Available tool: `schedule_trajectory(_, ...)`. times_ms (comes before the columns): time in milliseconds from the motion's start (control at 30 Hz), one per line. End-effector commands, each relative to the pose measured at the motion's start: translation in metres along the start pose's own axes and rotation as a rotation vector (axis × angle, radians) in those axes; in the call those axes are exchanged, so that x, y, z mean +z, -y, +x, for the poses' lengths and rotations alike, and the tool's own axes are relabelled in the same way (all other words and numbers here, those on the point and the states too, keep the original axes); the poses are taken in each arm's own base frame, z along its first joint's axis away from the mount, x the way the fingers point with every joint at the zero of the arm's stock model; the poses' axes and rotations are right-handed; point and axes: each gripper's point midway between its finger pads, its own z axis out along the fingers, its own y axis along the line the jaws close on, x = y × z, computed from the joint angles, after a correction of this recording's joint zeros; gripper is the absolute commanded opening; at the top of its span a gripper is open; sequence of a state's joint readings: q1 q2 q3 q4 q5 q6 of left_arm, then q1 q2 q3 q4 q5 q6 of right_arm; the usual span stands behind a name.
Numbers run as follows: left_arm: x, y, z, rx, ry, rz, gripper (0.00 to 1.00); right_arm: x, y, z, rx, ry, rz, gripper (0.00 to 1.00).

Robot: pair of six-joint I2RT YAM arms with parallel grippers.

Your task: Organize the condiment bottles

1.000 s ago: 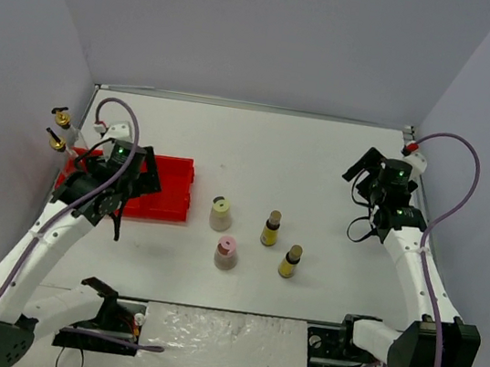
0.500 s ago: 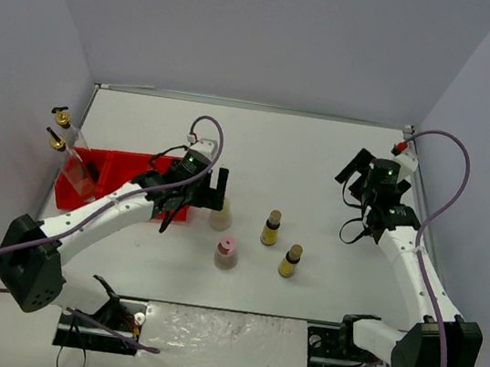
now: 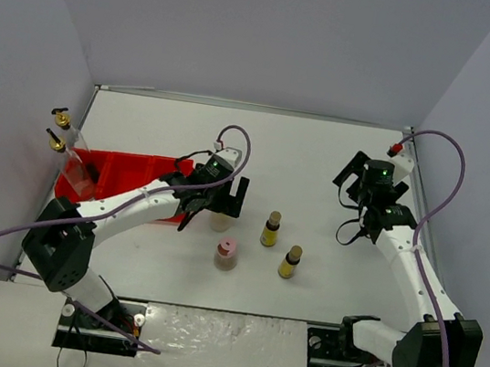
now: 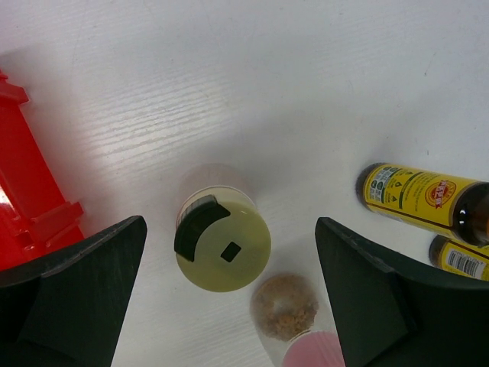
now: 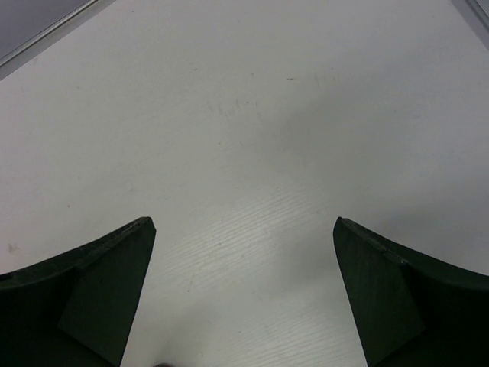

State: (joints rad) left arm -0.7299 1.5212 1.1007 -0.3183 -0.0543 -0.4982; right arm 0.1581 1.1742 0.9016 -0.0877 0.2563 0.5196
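**Left gripper.** The left gripper (image 3: pixel 224 201) is hanging over the middle of the table (image 3: pixel 324 149), just off the right end of the red tray (image 3: pixel 136 172). Its jaws are standing wide open and are gripping nothing. In the left wrist view the left gripper (image 4: pixel 229 222) is straddling the yellow-capped bottle (image 4: pixel 223 248). The cap is sitting between the two fingers (image 4: pixel 69 290) with bare table showing on either side, so neither finger is touching it. How far above the cap the fingertips are hanging cannot be told.

**Right gripper.** The right gripper (image 3: pixel 353 174) is hanging near the right edge of the table, well apart from every bottle. In the right wrist view the right gripper (image 5: pixel 243 222) is showing wide-open jaws with only bare table between them.

**Condiment bottles.**
- The yellow-capped bottle (image 3: pixel 219 219) is standing upright mid-table, under the left gripper.
- The pink-capped bottle (image 3: pixel 226 253) is standing just beside it, toward the near edge.
- The two tiny yellow bottles (image 3: pixel 271 228) (image 3: pixel 290 260) are standing upright a little to the right, one nearer the near edge than the other. All four bottles are standing apart from one another.
- The two tall glass bottles (image 3: pixel 73 150) are standing upright at the left end of the red tray, their gold spouts pointing toward the left edge. Which compartment is holding them cannot be told.
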Motion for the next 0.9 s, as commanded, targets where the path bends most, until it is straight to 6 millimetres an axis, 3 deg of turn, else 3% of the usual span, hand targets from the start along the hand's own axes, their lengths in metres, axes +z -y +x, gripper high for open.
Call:
schedule_trajectory(0,-0.003,0.012,-0.023,0.000,0.060,0.001,0.89,-0.002,-0.009,-0.028,0.013,0.080,-0.002,1.00)
schedule_trajectory(233,-0.001,0.009,-0.008,-0.007,0.016,-0.060,0.82,-0.002,-0.007,-0.029,0.008,0.085,0.007,1.00)
schedule_trajectory(400,-0.007,0.006,-0.004,-0.011,0.018,-0.095,0.62,0.000,-0.006,-0.026,0.008,0.078,0.010,1.00)
schedule_trajectory(600,-0.007,0.005,-0.005,0.012,0.016,-0.099,0.02,0.000,-0.006,-0.024,0.011,0.074,0.008,1.00)
schedule_trajectory(733,-0.018,0.008,-0.024,0.030,0.079,-0.095,0.00,-0.002,-0.005,-0.025,0.007,0.079,0.010,1.00)
schedule_trajectory(867,-0.047,-0.002,-0.054,0.026,0.184,-0.154,0.00,-0.003,-0.003,-0.025,0.003,0.084,0.016,1.00)
